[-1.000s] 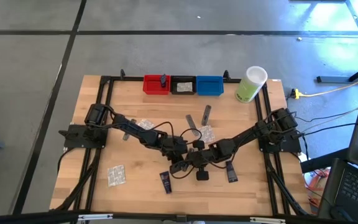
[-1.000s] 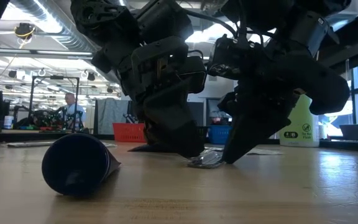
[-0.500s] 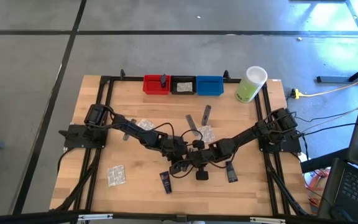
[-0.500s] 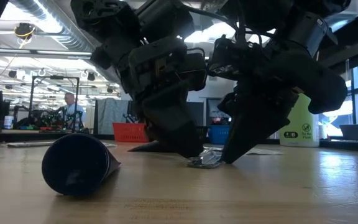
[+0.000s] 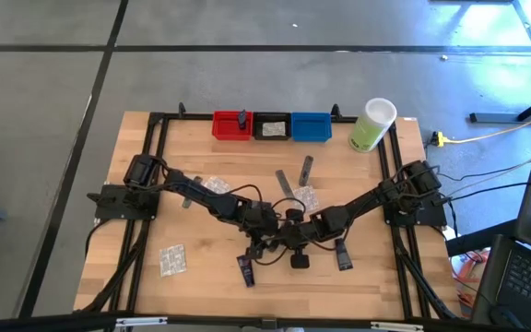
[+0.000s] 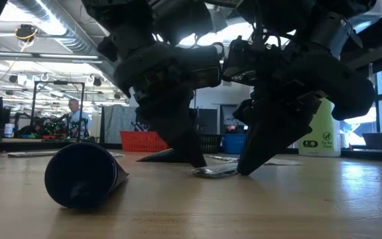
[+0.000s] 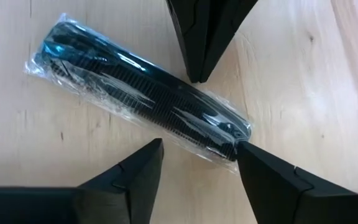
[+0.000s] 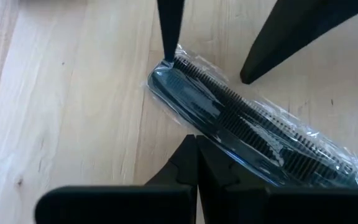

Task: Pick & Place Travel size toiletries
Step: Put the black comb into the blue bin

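A black comb in a clear crinkly packet (image 7: pixel 148 93) lies flat on the wood mid-table and also shows as the packet (image 8: pixel 247 124). My left gripper (image 7: pixel 197 149) is open, pointing down, with its fingers on either side of one end of the packet. My right gripper (image 8: pixel 196 142) is shut, its tips at the packet's long side. In the high view the left gripper (image 5: pixel 254 247) and the right gripper (image 5: pixel 280 243) meet. A navy tube (image 5: pixel 244 268) lies just near of them. My left gripper comes from above; one fingertip (image 7: pixel 244 152) touches the packet's end (image 7: pixel 232 144), while the other fingertip (image 7: pixel 156 146) stands beside the packet's edge. The packet lies flat on the table. My right gripper comes slanting down from the table's right; its shut fingertips (image 8: pixel 194 140) rest against the packet's long side (image 8: pixel 201 127), near the same end.
Red bin (image 5: pixel 231 126), black bin (image 5: pixel 271 127) and blue bin (image 5: pixel 311 127) line the far edge, with the pale-green container (image 5: pixel 371 125) to their right. Another navy tube (image 5: pixel 343 255), clear packets (image 5: pixel 172 260) (image 5: pixel 212 184) (image 5: pixel 307 196) and grey sachets (image 5: pixel 285 183) (image 5: pixel 306 168) lie scattered.
My left gripper has shifted a little toward the table's near-left, away from the right gripper. In the low view the packet's end, which was raised against the fingers, now lies flat on the table. The right gripper has kept still.
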Controlling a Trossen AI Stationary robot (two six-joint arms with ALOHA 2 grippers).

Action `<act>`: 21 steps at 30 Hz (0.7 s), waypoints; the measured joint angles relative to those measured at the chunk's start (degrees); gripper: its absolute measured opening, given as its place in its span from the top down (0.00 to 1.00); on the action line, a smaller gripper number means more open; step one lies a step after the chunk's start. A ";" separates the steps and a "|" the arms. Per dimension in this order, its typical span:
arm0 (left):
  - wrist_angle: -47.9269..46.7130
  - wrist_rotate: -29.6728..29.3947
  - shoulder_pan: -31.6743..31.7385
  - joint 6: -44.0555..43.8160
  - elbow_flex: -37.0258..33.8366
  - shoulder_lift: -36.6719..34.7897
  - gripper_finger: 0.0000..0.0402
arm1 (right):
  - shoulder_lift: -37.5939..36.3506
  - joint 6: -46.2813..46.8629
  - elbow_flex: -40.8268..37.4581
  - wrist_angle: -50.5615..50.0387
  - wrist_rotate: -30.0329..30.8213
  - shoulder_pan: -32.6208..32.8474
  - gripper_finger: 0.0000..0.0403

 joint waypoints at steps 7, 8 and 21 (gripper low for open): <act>0.32 0.98 -0.58 -6.77 0.04 -0.02 0.46 | 0.00 1.15 0.00 0.09 0.02 0.00 1.00; 0.35 1.00 -0.57 -7.25 0.04 -0.02 0.46 | 0.00 1.43 -0.02 0.21 0.02 0.00 1.00; 0.62 0.56 -0.58 -9.23 0.13 -0.02 0.45 | 0.00 4.73 -0.13 0.98 -0.29 1.73 1.00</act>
